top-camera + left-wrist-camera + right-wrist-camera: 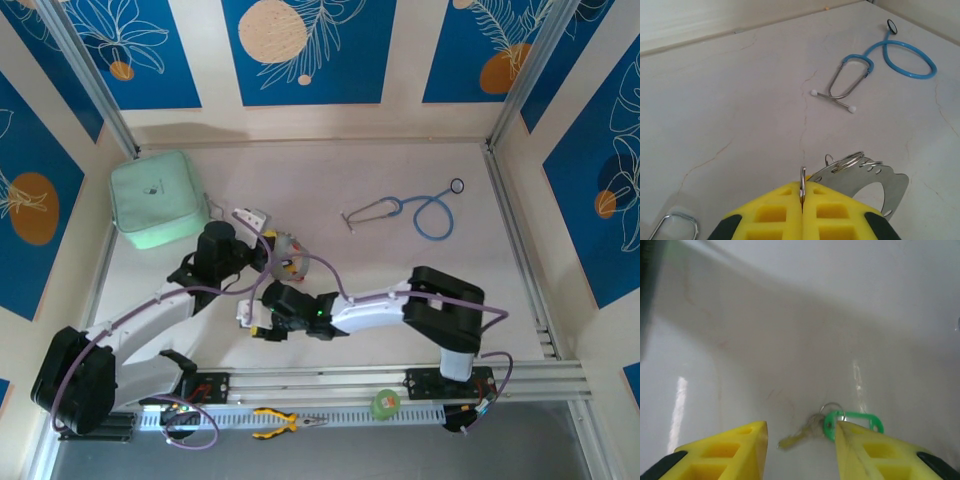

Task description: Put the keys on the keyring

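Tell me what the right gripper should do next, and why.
Probably close the right gripper on the green-tagged key: it stands open with that key lying between its fingers, while the left gripper is shut on the keyring.

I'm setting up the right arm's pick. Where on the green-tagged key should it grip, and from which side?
Likely the green tag: it is the widest part of the key, and holding it leaves the small ring free. The key lies flat on the table, so bring the open right pincer down from above, closing across the tag's narrow width.
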Robot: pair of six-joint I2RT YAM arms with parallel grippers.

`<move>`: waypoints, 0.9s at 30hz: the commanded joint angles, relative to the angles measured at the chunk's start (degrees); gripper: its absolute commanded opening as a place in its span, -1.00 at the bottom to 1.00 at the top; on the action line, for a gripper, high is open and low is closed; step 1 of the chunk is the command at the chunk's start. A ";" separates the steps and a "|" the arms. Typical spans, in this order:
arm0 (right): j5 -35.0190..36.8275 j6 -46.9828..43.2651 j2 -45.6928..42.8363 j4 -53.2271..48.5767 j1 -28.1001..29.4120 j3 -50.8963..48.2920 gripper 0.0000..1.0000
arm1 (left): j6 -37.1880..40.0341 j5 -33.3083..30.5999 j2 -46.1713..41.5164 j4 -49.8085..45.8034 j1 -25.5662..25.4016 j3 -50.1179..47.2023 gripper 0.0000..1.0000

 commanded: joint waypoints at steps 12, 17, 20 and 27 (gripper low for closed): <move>1.18 5.01 11.09 -5.02 -4.14 8.20 -0.27 | 3.53 2.27 0.03 -0.75 0.15 1.93 -1.00; 2.18 4.05 7.07 -8.16 -4.42 4.32 -0.61 | 4.32 0.71 -0.06 -1.05 0.15 1.93 -1.00; 3.49 3.98 3.02 -11.08 -4.43 0.24 -0.72 | 4.83 0.51 -0.12 -1.24 0.17 1.84 -1.00; 5.64 4.60 -6.63 -19.93 -6.42 -8.43 -0.78 | 6.10 1.18 0.31 -1.96 0.14 2.10 -1.00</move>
